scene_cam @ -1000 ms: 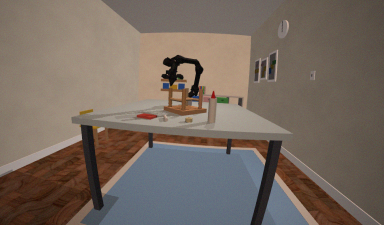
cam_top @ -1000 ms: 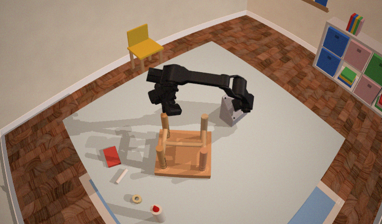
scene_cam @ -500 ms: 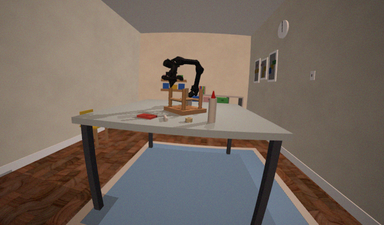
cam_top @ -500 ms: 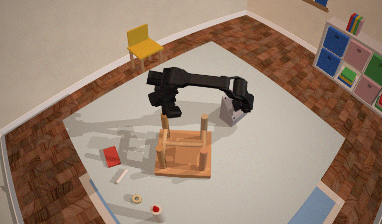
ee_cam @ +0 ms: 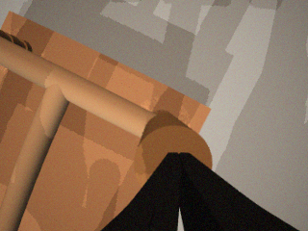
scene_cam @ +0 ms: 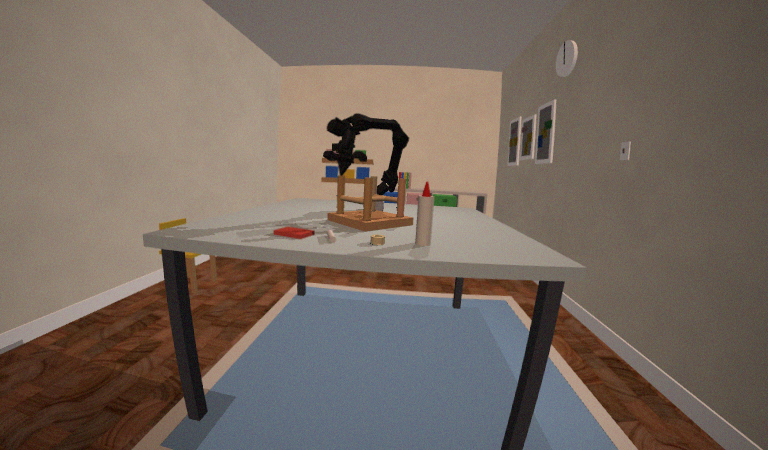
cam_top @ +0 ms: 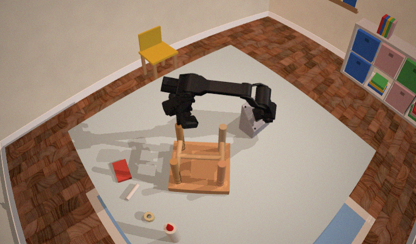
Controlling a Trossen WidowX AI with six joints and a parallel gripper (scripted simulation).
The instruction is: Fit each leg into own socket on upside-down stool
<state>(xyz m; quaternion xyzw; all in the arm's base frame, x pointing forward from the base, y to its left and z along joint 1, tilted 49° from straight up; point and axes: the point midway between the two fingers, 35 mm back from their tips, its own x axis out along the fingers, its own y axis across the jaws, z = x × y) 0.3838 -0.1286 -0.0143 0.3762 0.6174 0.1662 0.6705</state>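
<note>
The wooden stool [cam_top: 199, 171] stands upside down with its seat flat on the table. Four legs stand upright at its corners, joined by light stretchers [cam_top: 199, 156]. It also shows in the exterior view [scene_cam: 369, 204]. My gripper [cam_top: 187, 122] is shut and empty, right over the top of the back-left leg [cam_top: 180, 134]. In the wrist view my closed fingers overlap that leg's round top [ee_cam: 176, 144], with the seat [ee_cam: 96, 154] below. I cannot tell whether the fingertips touch the leg.
A red block [cam_top: 121, 170], a white cylinder [cam_top: 132, 191], a tape ring [cam_top: 149, 214] and a red-capped bottle [cam_top: 170, 229] lie on the table left of and in front of the stool. The arm's grey base [cam_top: 253, 121] stands behind the stool at the right.
</note>
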